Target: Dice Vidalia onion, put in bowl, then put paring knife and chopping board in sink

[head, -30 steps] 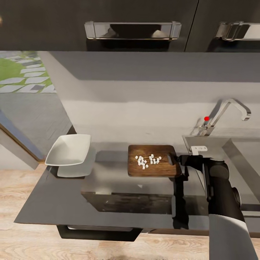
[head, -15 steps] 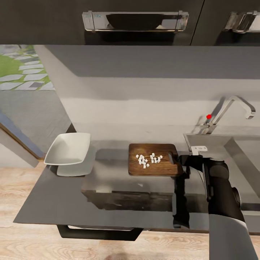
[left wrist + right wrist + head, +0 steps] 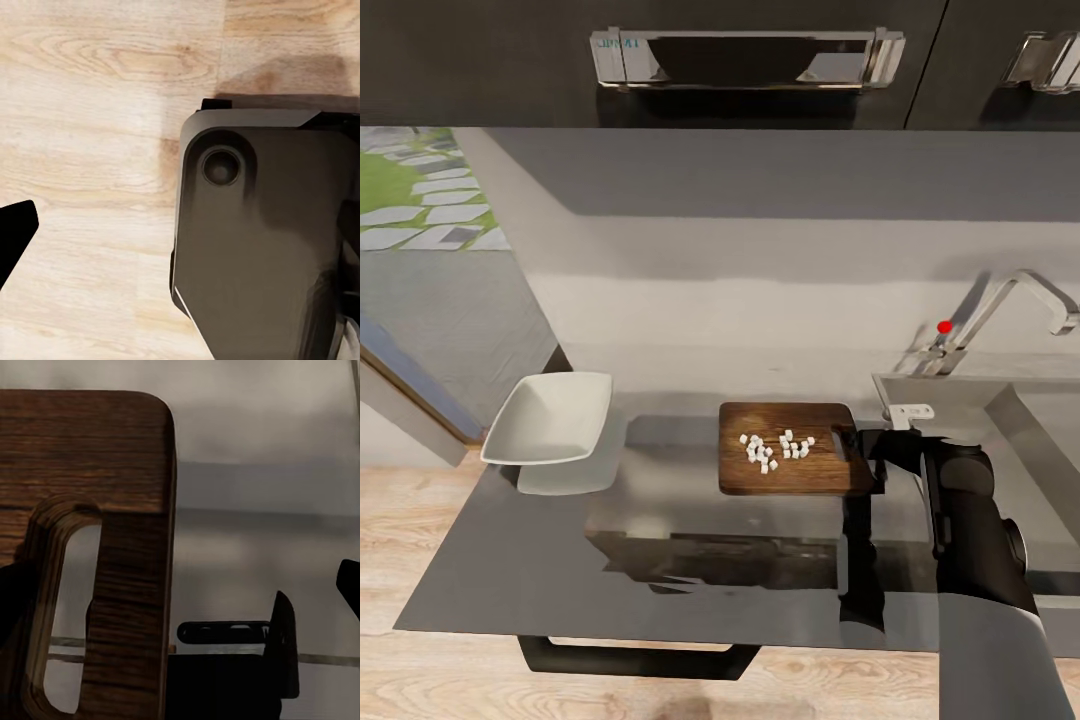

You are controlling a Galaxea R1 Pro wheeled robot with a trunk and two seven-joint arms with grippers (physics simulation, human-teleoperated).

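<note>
Right gripper (image 3: 860, 447) is open around the chopping board (image 3: 792, 463) at its 3 o'clock handle end, which lies on the countertop with the diced onion (image 3: 775, 451) on it; bowl (image 3: 550, 418) sits at 9 o'clock

Head view: even, soft render light, mid brightness. Grey surface (image 3: 660, 580) is semi-glossy, with dim dark mirror patches centre and lower centre of frame. Chrome cabinet handle (image 3: 745, 58) at top shows bright streaky highlights. Wall has a broad soft shadow band under the upper cabinets. Textures slightly smeared, edges soft. Right wrist view: dim, chopping board (image 3: 97, 510) close and fairly sharp, background hazy. Left wrist view: bright wood floor (image 3: 90, 112), mild blur.
</note>
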